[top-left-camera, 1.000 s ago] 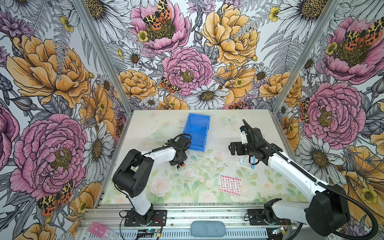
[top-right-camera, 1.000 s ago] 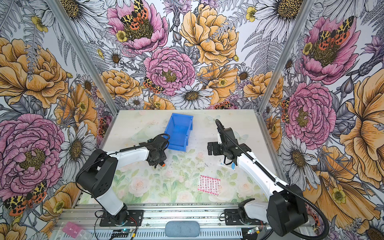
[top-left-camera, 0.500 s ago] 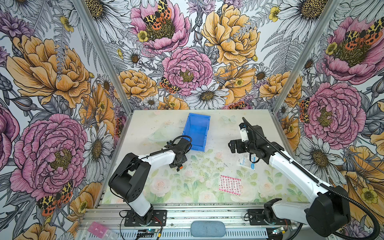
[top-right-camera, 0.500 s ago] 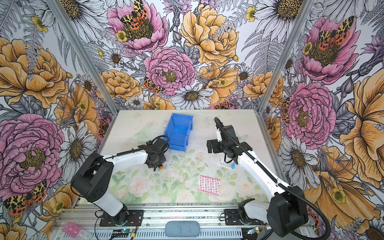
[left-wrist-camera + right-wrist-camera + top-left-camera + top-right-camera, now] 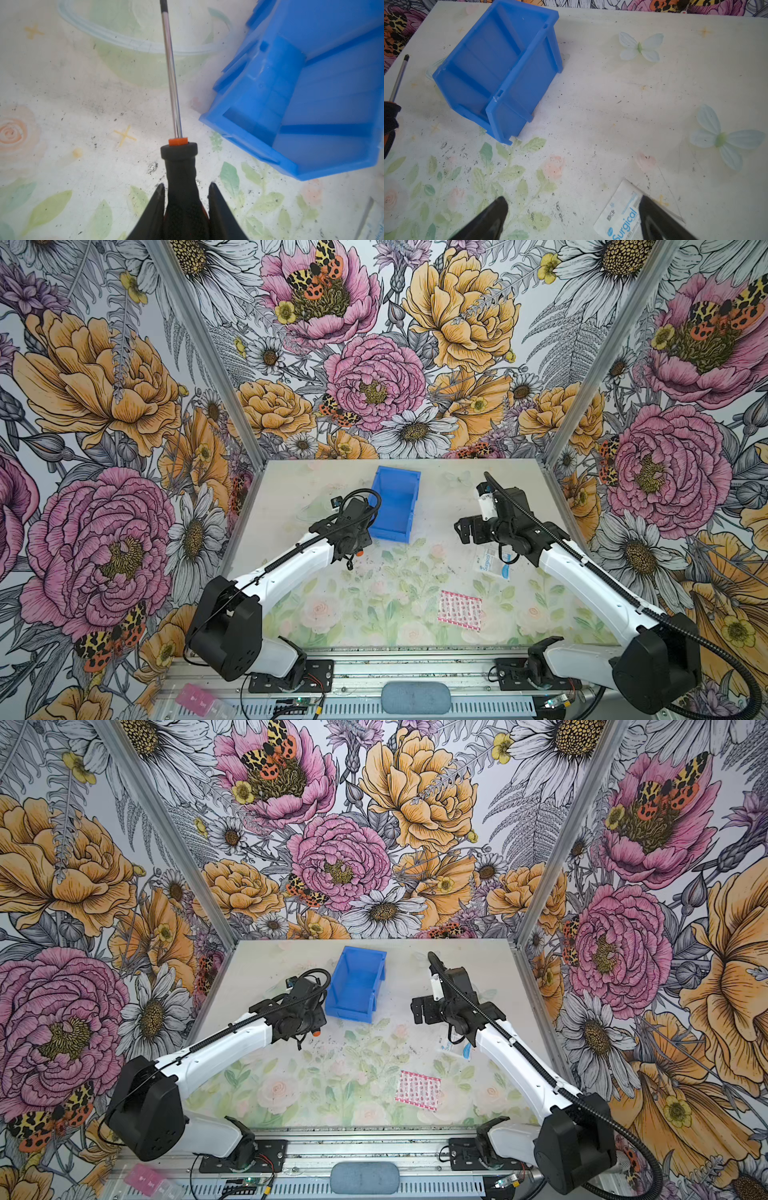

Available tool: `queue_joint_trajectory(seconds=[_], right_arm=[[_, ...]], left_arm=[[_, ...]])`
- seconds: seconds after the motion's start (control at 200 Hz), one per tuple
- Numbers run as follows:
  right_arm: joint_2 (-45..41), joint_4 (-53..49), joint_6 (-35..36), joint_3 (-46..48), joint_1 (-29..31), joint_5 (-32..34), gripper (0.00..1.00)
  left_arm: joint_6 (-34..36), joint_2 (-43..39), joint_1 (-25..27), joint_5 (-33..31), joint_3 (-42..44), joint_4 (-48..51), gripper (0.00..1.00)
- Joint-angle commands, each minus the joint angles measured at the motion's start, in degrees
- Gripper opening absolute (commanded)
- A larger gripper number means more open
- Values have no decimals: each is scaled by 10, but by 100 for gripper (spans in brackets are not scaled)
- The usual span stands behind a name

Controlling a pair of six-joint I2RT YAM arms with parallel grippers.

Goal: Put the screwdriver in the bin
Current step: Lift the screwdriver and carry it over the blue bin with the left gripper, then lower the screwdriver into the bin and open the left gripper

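The screwdriver [image 5: 180, 164] has a black handle, an orange collar and a thin metal shaft pointing away over the table. My left gripper [image 5: 186, 188] is shut on its handle. In both top views the left gripper [image 5: 351, 545] [image 5: 305, 1025] covers most of the tool, and only the orange end cap [image 5: 360, 551] shows. The blue bin [image 5: 395, 506] [image 5: 355, 986] [image 5: 311, 104] stands open-topped just right of the tool, apart from it. My right gripper [image 5: 571, 207] [image 5: 467, 531] hovers open over the table right of the bin, holding nothing.
A white "Surgical" packet [image 5: 620, 216] [image 5: 492, 564] lies under the right gripper. A pink patterned packet [image 5: 460, 610] lies nearer the front. A pale curved rim [image 5: 124, 41] shows on the mat beneath the shaft. Floral walls close in three sides.
My left gripper's jaws have closed the last bit onto the screwdriver's handle, and the left arm has risen. The right arm has barely shifted.
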State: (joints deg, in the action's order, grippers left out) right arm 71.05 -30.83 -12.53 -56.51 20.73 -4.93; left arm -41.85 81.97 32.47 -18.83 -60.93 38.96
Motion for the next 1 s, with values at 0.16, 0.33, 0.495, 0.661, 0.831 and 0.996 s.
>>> queue_joint_trajectory(seconds=[0.16,0.33,0.495,0.661,0.831,0.996], right_arm=[[-1,9,-1,-13,2,-12,100],[-2,8,0,-11,3,-10,99],[-4,9,-1,-10,3,-10,100],[-6,9,1,-10,3,-6,100],[-7,9,4,-10,2,-4,99],[-2,9,6,-12,2,-3,100]], left_arm=[[108,40,3,54,-69,-79,12],[143,100,2,91,-128,-110,12],[160,181,1,103,-193,-116,12],[162,259,-2,96,-246,-114,12],[156,301,-5,95,-271,-113,12],[154,334,-6,94,-289,-113,13]])
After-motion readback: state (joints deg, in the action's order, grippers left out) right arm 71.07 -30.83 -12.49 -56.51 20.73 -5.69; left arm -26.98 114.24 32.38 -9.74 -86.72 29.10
